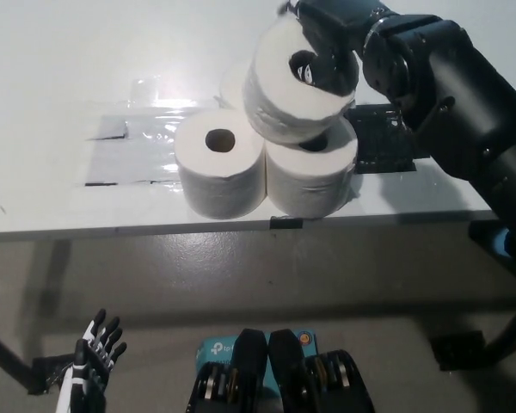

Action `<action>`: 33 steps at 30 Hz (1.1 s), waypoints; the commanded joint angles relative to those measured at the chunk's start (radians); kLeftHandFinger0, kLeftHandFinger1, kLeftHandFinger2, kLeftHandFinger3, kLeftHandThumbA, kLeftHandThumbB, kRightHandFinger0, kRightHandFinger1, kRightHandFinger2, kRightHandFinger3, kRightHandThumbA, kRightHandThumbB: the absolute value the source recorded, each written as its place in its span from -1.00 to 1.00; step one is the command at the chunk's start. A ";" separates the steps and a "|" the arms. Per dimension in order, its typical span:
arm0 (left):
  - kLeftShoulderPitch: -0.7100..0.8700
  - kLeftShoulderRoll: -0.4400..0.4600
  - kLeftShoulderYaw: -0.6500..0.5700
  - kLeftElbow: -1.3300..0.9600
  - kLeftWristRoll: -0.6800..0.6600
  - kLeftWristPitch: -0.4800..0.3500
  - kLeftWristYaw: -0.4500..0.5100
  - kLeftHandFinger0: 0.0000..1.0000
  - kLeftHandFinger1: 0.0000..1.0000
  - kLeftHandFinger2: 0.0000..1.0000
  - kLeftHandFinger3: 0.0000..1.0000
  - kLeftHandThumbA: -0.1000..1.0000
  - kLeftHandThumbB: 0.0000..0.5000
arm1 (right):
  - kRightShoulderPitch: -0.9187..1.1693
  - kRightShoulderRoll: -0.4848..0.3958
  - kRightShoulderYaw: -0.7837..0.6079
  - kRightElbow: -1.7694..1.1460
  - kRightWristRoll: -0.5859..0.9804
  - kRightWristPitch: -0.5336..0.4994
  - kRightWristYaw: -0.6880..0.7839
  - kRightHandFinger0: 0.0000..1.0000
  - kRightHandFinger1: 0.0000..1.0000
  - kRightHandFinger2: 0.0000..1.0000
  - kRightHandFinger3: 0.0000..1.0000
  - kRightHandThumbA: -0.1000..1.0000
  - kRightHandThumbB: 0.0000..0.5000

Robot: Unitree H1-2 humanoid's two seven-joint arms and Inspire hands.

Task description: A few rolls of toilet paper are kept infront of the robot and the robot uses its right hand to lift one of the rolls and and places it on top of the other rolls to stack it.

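While the right robot hand (327,43) is clamped on a tilted roll (288,90), fingers in its core, that roll sits over the three rolls (219,168) grouped on the white surface (60,52). Low at near left, the left robot hand (90,366) hangs, fingers apart, empty.

back roll (230,84) – mostly hidden, right arm (464,112) – cropped

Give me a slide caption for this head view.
Black right hand lowers a toilet roll onto three rolls.
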 commanded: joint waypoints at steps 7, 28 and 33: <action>-0.001 0.009 -0.006 -0.032 0.011 -0.018 -0.006 1.00 1.00 1.00 1.00 1.00 -0.20 | -0.117 0.031 -0.013 0.024 -0.019 -0.006 -0.030 -1.00 -1.00 -0.69 0.65 0.29 0.01; -0.012 0.023 -0.015 -0.043 0.018 -0.007 -0.016 1.00 1.00 1.00 1.00 1.00 -0.23 | -0.211 0.043 -0.040 0.156 0.078 -0.049 0.137 1.00 1.00 1.00 1.00 0.74 0.96; -0.013 0.029 -0.018 -0.040 0.022 -0.001 -0.015 1.00 1.00 1.00 1.00 1.00 -0.12 | -0.236 0.046 -0.050 0.190 0.076 -0.071 0.085 1.00 1.00 1.00 1.00 0.70 0.88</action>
